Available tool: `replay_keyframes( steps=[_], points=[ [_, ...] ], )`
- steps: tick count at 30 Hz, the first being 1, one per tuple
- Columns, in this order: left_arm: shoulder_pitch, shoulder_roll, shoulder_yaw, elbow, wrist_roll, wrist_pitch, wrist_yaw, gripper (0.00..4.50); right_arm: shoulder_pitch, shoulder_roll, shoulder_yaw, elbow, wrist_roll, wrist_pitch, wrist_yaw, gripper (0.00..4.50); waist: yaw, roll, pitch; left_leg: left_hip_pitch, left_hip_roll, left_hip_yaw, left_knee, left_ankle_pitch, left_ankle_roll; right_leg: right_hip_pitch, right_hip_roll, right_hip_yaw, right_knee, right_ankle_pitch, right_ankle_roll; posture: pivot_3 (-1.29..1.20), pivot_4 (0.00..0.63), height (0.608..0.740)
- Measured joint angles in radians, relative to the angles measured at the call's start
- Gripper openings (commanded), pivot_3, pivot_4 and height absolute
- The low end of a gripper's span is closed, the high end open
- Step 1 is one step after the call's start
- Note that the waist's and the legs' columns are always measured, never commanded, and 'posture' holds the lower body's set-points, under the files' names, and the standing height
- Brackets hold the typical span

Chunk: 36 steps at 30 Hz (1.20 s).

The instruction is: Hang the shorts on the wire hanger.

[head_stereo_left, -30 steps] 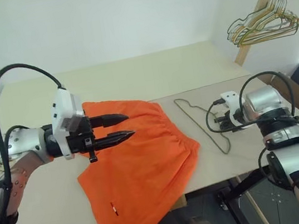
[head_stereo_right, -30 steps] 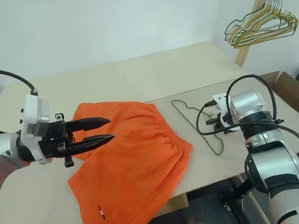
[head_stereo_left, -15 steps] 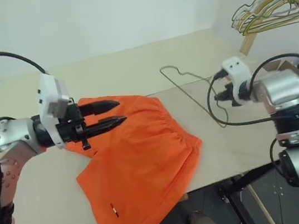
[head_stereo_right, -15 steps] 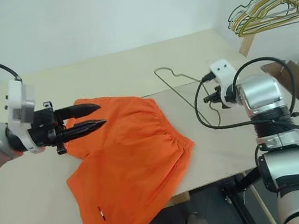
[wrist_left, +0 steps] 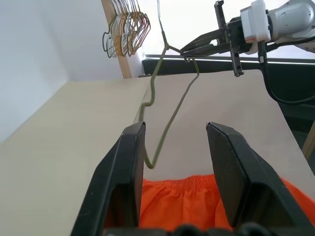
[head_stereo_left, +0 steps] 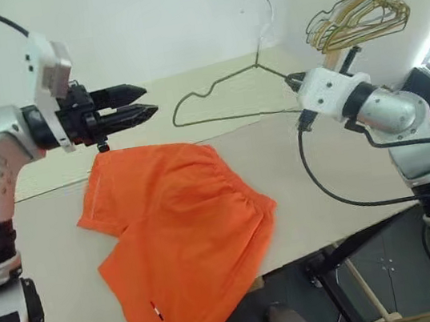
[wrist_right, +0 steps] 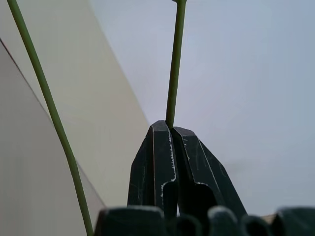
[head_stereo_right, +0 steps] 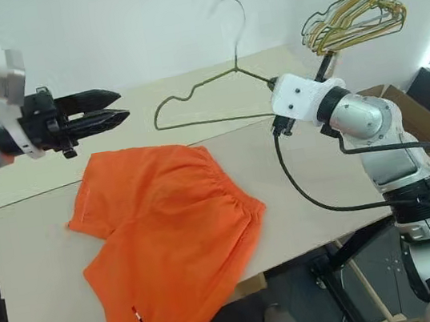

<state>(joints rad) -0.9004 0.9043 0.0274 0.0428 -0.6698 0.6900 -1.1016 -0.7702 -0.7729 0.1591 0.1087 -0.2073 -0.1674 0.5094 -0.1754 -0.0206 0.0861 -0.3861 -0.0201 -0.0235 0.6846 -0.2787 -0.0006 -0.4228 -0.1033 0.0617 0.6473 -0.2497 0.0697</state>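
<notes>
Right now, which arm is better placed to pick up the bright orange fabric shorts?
Left. The left gripper is held part open well above the bright orange fabric shorts, while the right gripper is shut on the thin olive-gold wire hanger, held in the air.

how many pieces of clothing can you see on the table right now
1: the orange shorts lie flat on the table, one leg hanging over its near edge. Nothing shows beneath them, though the fabric could hide something.
</notes>
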Motion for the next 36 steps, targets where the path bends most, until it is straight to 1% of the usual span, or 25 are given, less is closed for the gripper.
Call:
replay_keyframes(
  steps=[4,7,12,15,20,27,31,34,35,36],
  points=[
    [-0.068,-0.039,-0.104,0.082,0.082,0.034,-0.029,2.12,-0.053,0.033,0.026,0.051,-0.057,-0.180,-0.027,0.01,-0.036,0.000,-0.007,0.001,0.000,-0.001,0.000,0.000,0.000,0.001,0.000,0.000,0.001,0.000,0.000,-0.16,0.003,0.740],
    [-0.089,-0.055,-0.136,0.111,0.118,0.043,-0.053,2.12,-0.066,0.044,0.028,0.088,-0.089,-0.236,-0.032,0.01,-0.057,0.000,-0.009,0.001,0.000,-0.001,0.001,0.000,0.000,0.001,0.000,0.001,0.001,0.000,0.000,-0.17,0.002,0.740],
    [-0.103,-0.089,-0.192,0.129,0.184,0.049,-0.063,2.12,-0.087,0.062,0.028,0.129,-0.124,-0.289,-0.035,0.01,-0.077,0.000,-0.010,0.002,0.001,-0.001,0.001,0.000,0.000,0.001,0.000,0.001,0.002,0.000,0.000,-0.17,0.002,0.740],
    [-0.103,-0.089,-0.210,0.129,0.210,0.056,-0.084,2.69,-0.095,0.065,0.028,0.145,-0.134,-0.308,-0.035,0.00,-0.089,0.000,-0.011,0.002,0.001,-0.001,0.002,0.000,0.000,0.001,0.000,0.001,0.002,0.000,0.000,-0.17,0.001,0.740],
    [-0.103,-0.091,-0.251,0.112,0.273,0.056,-0.096,4.29,-0.111,0.073,0.028,0.162,-0.156,-0.325,-0.035,0.00,-0.093,0.001,-0.011,0.002,0.001,-0.001,0.002,0.000,0.000,0.001,0.000,0.002,0.004,0.000,0.000,-0.16,0.000,0.740],
    [-0.106,-0.112,-0.279,0.093,0.303,0.107,-0.102,4.29,-0.119,0.082,0.029,0.161,-0.186,-0.331,-0.035,0.00,-0.088,0.001,-0.013,0.001,0.000,-0.001,0.009,-0.001,0.002,0.001,0.000,0.002,0.007,0.000,0.001,-0.16,0.000,0.740],
    [-0.111,-0.114,-0.316,0.087,0.354,0.126,-0.090,4.29,-0.131,0.094,0.030,0.160,-0.204,-0.333,-0.035,0.00,-0.089,0.001,-0.013,0.001,0.000,-0.001,0.010,-0.001,0.003,0.002,0.000,0.004,0.008,0.000,0.002,-0.15,0.000,0.740],
    [-0.111,-0.119,-0.337,0.087,0.389,0.140,-0.075,3.72,-0.137,0.099,0.030,0.154,-0.208,-0.332,-0.035,0.00,-0.089,0.001,-0.013,0.001,0.000,-0.001,0.010,-0.001,0.003,0.001,0.000,0.004,0.009,0.000,0.002,-0.16,0.000,0.740],
    [-0.111,-0.125,-0.338,0.088,0.401,0.144,-0.061,3.47,-0.138,0.099,0.030,0.154,-0.213,-0.332,-0.035,0.00,-0.088,0.001,-0.013,0.001,0.000,-0.001,0.010,-0.001,0.003,0.001,-0.001,0.004,0.008,0.000,0.002,-0.16,0.000,0.740],
    [-0.111,-0.127,-0.339,0.089,0.405,0.145,-0.054,3.10,-0.138,0.100,0.030,0.153,-0.214,-0.332,-0.036,0.00,-0.088,0.001,-0.013,0.001,0.000,-0.001,0.010,-0.001,0.003,0.001,-0.001,0.004,0.008,0.000,0.002,-0.16,0.000,0.740]
  ],
)
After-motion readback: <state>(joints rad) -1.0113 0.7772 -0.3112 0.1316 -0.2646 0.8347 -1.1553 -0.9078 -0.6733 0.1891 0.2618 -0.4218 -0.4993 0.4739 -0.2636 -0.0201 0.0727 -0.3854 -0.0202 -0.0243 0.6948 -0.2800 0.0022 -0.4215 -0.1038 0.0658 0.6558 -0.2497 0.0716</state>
